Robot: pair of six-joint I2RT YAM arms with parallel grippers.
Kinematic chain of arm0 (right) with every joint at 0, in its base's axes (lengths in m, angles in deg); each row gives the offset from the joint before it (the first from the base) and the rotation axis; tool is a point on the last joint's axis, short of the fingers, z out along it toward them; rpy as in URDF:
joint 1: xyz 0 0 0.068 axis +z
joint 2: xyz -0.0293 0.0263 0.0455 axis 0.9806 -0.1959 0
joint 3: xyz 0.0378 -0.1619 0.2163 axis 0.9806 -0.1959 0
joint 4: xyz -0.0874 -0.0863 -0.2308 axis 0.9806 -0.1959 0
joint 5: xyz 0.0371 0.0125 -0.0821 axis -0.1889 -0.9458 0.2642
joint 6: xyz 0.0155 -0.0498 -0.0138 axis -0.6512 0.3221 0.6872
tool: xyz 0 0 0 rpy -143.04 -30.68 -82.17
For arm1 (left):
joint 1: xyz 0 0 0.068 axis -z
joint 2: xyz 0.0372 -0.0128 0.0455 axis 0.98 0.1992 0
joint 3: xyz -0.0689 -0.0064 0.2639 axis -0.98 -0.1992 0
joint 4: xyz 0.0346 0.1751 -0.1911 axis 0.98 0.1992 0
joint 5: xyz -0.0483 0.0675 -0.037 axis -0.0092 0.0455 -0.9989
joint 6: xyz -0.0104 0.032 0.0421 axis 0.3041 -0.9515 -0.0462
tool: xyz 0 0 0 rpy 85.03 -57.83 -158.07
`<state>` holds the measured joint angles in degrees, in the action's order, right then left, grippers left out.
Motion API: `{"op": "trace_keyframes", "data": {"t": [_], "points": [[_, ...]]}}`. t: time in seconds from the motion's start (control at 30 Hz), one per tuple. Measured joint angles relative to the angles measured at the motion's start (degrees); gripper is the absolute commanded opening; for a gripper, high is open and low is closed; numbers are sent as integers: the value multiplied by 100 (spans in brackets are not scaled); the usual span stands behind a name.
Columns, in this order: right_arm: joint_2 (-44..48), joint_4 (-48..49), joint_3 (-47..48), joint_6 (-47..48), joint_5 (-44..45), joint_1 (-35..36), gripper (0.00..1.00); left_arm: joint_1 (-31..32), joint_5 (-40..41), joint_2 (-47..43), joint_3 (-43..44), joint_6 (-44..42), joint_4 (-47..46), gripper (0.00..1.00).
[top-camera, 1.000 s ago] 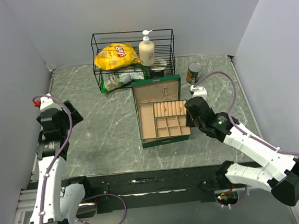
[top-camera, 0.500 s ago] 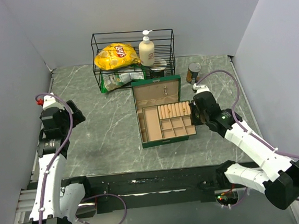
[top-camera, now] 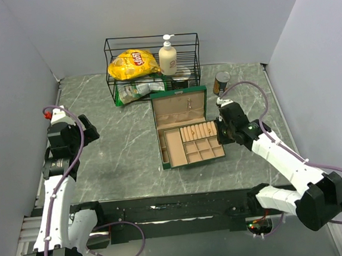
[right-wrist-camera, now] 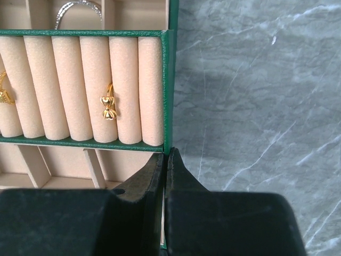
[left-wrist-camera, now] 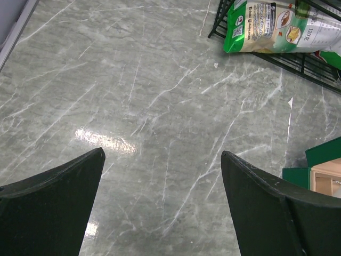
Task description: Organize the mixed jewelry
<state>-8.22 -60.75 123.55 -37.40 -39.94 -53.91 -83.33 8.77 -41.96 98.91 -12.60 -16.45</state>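
Observation:
The open green box (top-camera: 189, 163) sits mid-table, its tan tray turned a little askew. In the right wrist view, a small gold bow ring (right-wrist-camera: 109, 106) sits between the tan ring rolls. Another gold piece (right-wrist-camera: 4, 95) shows at the left edge, and a silvery wire bangle (right-wrist-camera: 78, 6) lies in a compartment behind. My right gripper (right-wrist-camera: 166, 154) is shut on the tray's right green wall (right-wrist-camera: 167, 90); it also shows in the top view (top-camera: 220, 132). My left gripper (left-wrist-camera: 162, 154) is open and empty over bare marble, far left of the box (top-camera: 87, 129).
A black wire rack (top-camera: 151, 43) at the back holds a yellow chip bag (top-camera: 132, 64), a soap dispenser (top-camera: 167, 55) and a green snack packet (left-wrist-camera: 277, 26). A can (top-camera: 221, 83) stands right of the rack, just behind my right gripper. Grey walls close in both sides.
My right gripper has moved down with the tray wall in it. The left arm shifted only slightly.

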Motion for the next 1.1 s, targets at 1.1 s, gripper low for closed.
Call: {"op": "trace_keyframes", "data": {"t": [1.1], "points": [[-1932,256,697,-109,-111,-105,0,0,-22,151,0,-2,0,96]]}}
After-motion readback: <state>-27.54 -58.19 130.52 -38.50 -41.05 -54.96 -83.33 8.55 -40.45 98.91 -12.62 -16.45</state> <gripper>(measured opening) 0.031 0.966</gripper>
